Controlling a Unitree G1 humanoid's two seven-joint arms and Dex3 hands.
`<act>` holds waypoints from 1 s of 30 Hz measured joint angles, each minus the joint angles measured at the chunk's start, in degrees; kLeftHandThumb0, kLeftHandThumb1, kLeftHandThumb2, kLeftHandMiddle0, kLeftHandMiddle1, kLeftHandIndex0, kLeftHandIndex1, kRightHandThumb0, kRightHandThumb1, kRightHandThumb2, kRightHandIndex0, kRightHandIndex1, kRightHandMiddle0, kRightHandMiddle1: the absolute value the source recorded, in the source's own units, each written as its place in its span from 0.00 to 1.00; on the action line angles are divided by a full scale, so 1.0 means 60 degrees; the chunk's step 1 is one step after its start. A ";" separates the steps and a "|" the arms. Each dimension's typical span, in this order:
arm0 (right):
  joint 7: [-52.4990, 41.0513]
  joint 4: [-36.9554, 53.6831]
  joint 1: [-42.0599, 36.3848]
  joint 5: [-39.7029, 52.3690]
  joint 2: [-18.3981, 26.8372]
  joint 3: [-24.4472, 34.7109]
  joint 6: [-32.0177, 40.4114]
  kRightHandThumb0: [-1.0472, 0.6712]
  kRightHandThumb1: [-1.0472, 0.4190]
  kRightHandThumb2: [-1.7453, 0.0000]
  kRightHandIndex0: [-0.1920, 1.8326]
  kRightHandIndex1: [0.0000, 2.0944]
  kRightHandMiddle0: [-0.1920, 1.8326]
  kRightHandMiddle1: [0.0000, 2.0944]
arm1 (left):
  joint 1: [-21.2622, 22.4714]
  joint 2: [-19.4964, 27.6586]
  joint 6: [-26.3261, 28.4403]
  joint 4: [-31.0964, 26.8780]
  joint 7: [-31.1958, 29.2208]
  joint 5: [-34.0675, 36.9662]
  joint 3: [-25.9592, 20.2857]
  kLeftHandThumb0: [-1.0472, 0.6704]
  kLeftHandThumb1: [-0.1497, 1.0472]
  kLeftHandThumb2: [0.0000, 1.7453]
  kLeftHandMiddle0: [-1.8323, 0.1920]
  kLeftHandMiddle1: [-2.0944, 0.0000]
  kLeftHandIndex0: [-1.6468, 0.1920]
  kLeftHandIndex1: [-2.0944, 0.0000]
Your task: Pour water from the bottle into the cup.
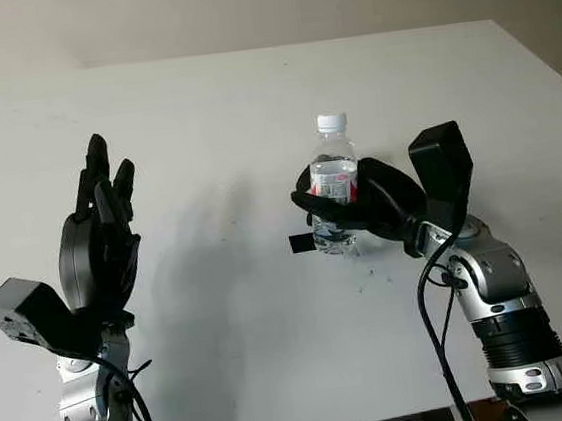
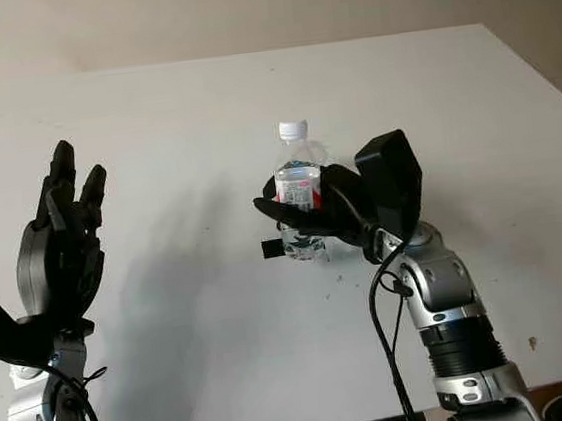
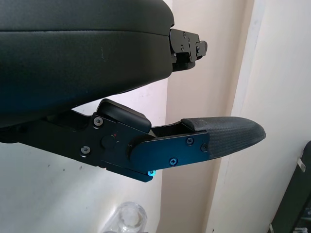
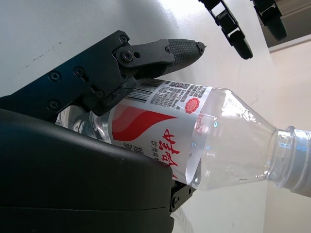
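A: Where do we find the bottle [image 1: 336, 193]?

B: Right of the table's middle, upright, white cap on, water showing in its lower part. Our right hand [image 1: 361, 205] is wrapped around its labelled waist (a red and white label with small print), and its base is at or just above the white table [image 1: 250, 103]; we cannot tell whether it touches.

A: How does the grip look up close?

B: In the right wrist view the bottle [image 4: 194, 141] lies against the black palm shell, with one of the fingers [image 4: 160, 51] closed over the label from the other side. So the hand is pinching the bottle between palm and fingers.

A: And our left hand [image 1: 98, 240]?

B: Raised over the near left part of the table, well apart from the bottle, palm turned inward, holding nothing and open. Its wrist view shows the shell and one finger [image 3: 223, 138] reaching out with the table and the wall behind it.

A: Anything else near the bottle?

B: A small black tab [image 1: 301, 243] on the table just left of its base. In the left wrist view a clear round thing [image 3: 127, 219] sits low in the picture; we cannot tell what it is.
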State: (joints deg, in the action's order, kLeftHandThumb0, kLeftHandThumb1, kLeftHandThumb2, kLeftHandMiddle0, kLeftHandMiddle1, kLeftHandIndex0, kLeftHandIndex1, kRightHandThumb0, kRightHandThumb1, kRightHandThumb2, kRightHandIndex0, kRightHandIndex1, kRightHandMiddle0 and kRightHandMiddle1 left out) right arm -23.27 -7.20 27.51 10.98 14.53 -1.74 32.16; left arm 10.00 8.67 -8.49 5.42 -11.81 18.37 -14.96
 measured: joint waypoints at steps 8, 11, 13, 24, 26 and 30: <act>0.0065 -0.0065 0.0337 0.0143 0.0001 0.0271 -0.0031 0.47 0.00 0.69 1.00 1.00 1.00 1.00 | 0.0013 0.0000 0.0001 0.0008 -0.0015 0.0007 0.0000 0.11 1.00 0.33 1.00 0.79 0.89 1.00; 0.0083 -0.0067 0.0468 0.0158 0.0000 0.0374 -0.0213 0.46 0.00 0.68 1.00 1.00 1.00 1.00 | 0.0015 0.0000 0.0001 0.0008 -0.0016 0.0007 0.0000 0.11 1.00 0.33 1.00 0.79 0.90 1.00; 0.0068 -0.0074 0.0520 0.0170 0.0000 0.0397 -0.0312 0.46 0.00 0.68 1.00 1.00 1.00 1.00 | 0.0015 0.0000 0.0003 0.0007 -0.0012 0.0006 0.0000 0.10 1.00 0.32 1.00 0.79 0.89 1.00; 0.0110 -0.0179 0.0645 0.0203 -0.0048 0.0442 -0.0373 0.46 0.00 0.68 1.00 1.00 1.00 1.00 | 0.0017 -0.0001 -0.0025 0.0028 -0.0036 0.0011 0.0002 0.11 1.00 0.34 1.00 0.80 0.89 1.00; 0.0112 -0.0259 0.0649 0.0202 -0.0092 0.0440 -0.0385 0.46 0.00 0.68 1.00 1.00 1.00 1.00 | 0.0017 -0.0001 -0.0025 0.0027 -0.0032 0.0011 0.0002 0.11 1.00 0.34 1.00 0.79 0.89 1.00; 0.0106 -0.0320 0.0648 0.0200 -0.0185 0.0421 -0.0431 0.45 0.00 0.68 1.00 1.00 1.00 1.00 | 0.0016 -0.0001 -0.0026 0.0026 -0.0025 0.0008 0.0004 0.11 1.00 0.34 1.00 0.79 0.89 1.00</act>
State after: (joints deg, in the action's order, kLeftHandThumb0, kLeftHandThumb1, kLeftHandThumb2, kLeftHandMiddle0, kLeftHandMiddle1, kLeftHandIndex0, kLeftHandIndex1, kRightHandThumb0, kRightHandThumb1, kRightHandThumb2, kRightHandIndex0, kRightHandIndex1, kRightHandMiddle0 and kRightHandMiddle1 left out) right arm -22.63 -9.12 31.40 12.18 13.42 0.79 29.58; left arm 10.10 8.66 -8.64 5.58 -11.96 18.42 -14.94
